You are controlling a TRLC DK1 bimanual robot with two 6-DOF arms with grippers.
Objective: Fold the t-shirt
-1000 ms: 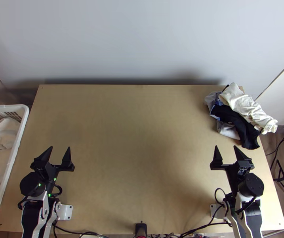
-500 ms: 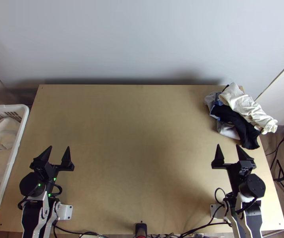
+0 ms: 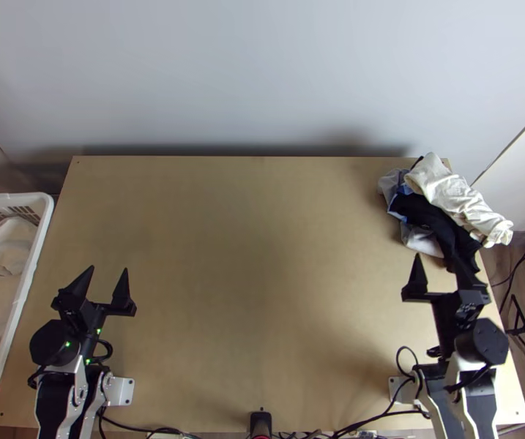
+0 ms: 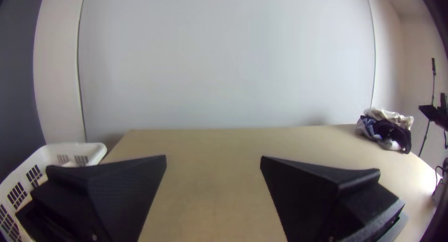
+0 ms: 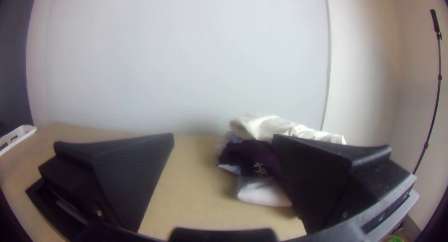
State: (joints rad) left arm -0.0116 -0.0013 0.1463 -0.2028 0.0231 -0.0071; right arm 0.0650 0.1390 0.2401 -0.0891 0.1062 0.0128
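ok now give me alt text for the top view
A rumpled clothes pile lies at the far right of a wooden table; the left end effector and right end effector stand open, and a white basket holding cloth is at left.

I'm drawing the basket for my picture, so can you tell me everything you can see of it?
The basket is white and looks like plastic, with a smooth, rounded rim and rows of narrow slots in its walls. It stands upright at the left side of the table. Bunched pale cloth lies inside, with a dark bit too. The left gripper is apart from it. I can't tell whether it touches the table.
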